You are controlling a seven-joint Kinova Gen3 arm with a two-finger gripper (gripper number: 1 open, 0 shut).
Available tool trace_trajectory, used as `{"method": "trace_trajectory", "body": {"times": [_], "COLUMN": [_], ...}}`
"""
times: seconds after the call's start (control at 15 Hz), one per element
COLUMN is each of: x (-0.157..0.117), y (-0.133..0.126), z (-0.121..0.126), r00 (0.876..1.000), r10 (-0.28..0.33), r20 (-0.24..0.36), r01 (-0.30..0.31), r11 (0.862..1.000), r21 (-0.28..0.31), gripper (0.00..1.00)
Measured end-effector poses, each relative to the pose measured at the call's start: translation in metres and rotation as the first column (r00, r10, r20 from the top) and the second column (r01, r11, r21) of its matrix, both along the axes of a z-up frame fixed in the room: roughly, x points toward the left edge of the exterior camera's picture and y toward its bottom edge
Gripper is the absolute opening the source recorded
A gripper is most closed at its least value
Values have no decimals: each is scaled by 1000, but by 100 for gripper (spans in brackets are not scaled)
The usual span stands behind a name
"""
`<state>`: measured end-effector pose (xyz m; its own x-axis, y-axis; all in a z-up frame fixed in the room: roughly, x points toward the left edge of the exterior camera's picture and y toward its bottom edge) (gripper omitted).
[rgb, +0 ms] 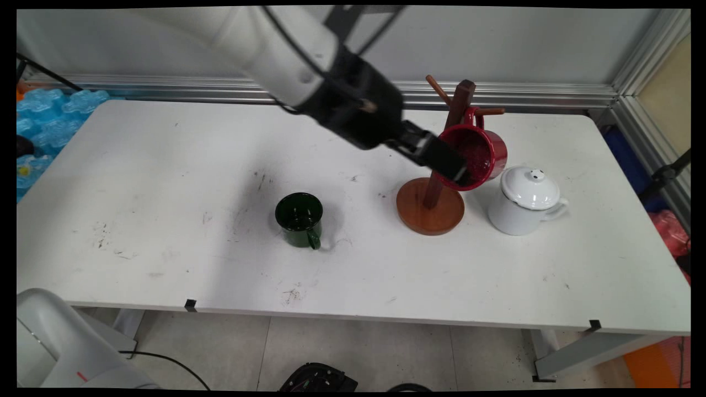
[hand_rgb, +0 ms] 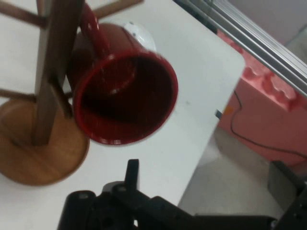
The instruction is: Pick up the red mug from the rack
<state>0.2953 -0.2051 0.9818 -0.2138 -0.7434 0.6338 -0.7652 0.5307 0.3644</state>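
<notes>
We see the red mug (rgb: 493,149) hanging on the wooden rack (rgb: 430,215), with the gripper (rgb: 459,173) right by its rim. It's spread open.

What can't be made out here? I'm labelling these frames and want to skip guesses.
- Jaws: main view shows the gripper overlapping the red mug's rim; they are open. Hand view cuts them off at the bottom edge.
- Rack: its post is partly hidden by mug and gripper.
- White pot: hand view shows only a sliver behind the mug.
</notes>
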Motion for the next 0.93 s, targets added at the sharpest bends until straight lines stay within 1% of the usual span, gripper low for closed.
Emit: {"method": "trace_trajectory", "body": {"times": [0.2,0.47,0.73,0.93], "x": [-26,-54,-79,-92], "y": [-15,-32,-46,-56], "z": [-7,-15,-23,-30], "r00": [999,997,994,991], "r10": [45,81,107,134], "r20": [8,12,16,27], "r01": [-45,-81,-107,-134], "r11": [999,997,994,991], "r21": [-2,0,6,10], "gripper": [100,100,100,100]}}
